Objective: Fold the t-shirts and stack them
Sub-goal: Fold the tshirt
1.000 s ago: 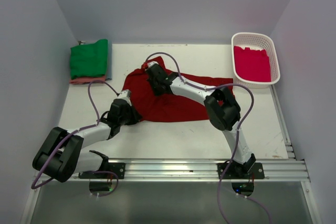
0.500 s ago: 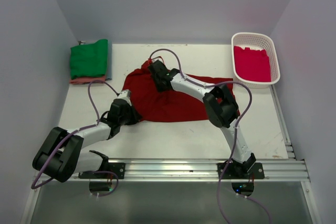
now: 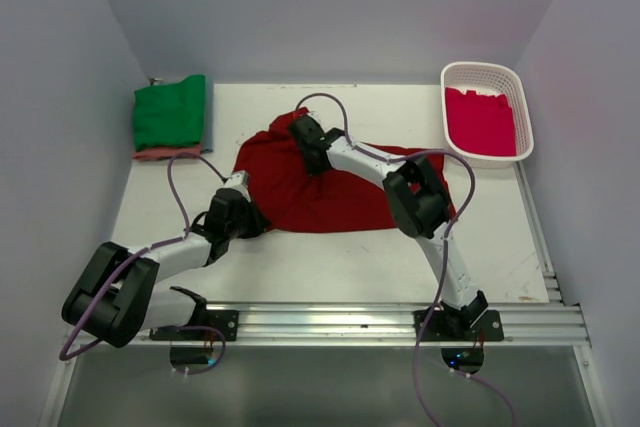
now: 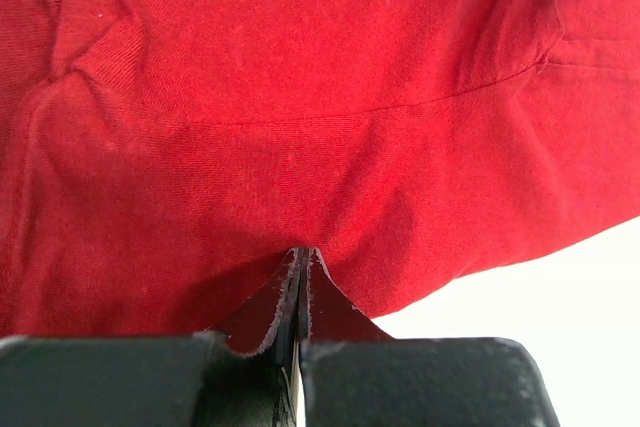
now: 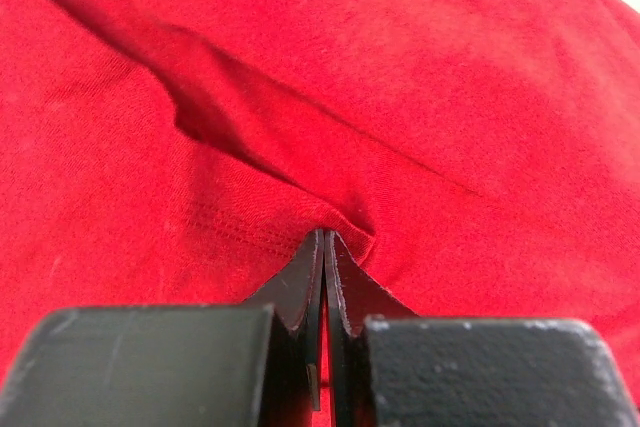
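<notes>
The large dark red t-shirt [image 3: 335,197] lies crumpled in the middle of the table. My left gripper [image 3: 243,209] is shut on the shirt's near left edge; the cloth fills the left wrist view [image 4: 300,127] and meets the closed tips [image 4: 300,252]. My right gripper [image 3: 303,129] is shut on a fold in the shirt's left part, well in from the far edge; the cloth bunches at its tips [image 5: 325,235] in the right wrist view [image 5: 330,97]. A crimson-pink shirt [image 3: 480,120] lies in the white basket. A folded green shirt [image 3: 169,111] tops a stack with a salmon-pink one [image 3: 160,154] beneath.
The white lattice basket [image 3: 516,82] stands at the far right. The folded stack sits at the far left corner. Grey walls close in on three sides. Purple cables loop over both arms. A metal rail [image 3: 330,322] runs along the near edge.
My right gripper has moved to the right, pulling the shirt's fold with it. The left arm has not moved.
</notes>
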Controlling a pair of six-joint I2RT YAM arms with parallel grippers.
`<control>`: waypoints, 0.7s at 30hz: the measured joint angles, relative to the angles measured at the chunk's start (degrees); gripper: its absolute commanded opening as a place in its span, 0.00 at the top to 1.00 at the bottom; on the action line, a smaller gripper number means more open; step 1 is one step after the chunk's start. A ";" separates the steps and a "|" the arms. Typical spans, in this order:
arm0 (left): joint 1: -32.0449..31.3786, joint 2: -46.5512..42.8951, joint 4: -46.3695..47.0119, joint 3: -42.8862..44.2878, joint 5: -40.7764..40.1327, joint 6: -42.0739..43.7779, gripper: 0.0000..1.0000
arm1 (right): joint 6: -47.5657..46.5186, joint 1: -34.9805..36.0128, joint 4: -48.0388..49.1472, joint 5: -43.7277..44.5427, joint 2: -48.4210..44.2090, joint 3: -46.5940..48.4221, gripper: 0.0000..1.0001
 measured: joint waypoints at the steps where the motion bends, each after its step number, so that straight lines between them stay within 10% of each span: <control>1: 0.00 0.00 0.00 0.00 0.00 0.00 1.00 | 0.26 0.02 -0.79 0.85 0.42 0.76 1.00; 15: -0.04 0.00 0.00 0.00 0.00 0.00 1.00 | 1.81 -0.59 -5.25 17.88 1.84 2.45 0.99; 21: -0.04 -0.09 -0.02 0.00 0.02 0.00 1.00 | 0.48 -1.25 0.87 19.54 -6.25 -9.79 0.66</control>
